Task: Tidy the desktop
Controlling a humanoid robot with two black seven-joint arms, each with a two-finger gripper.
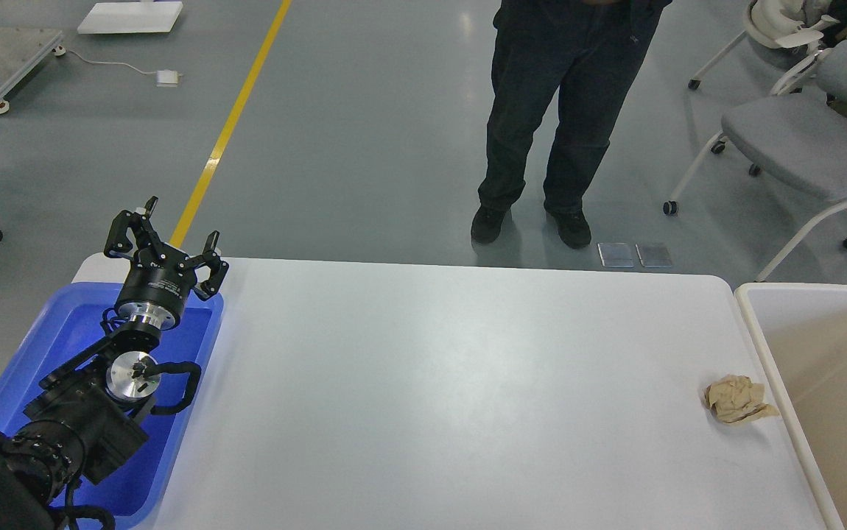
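The white desktop fills the middle of the head view. A crumpled brown paper ball lies on it near the right edge, close to the beige bin. My left gripper is open and empty, held above the far end of the blue tray at the table's left side, far from the paper ball. My right arm and gripper are out of view.
A beige bin stands against the table's right edge. A person in dark trousers stands on the floor beyond the far table edge. Grey chairs are at the back right.
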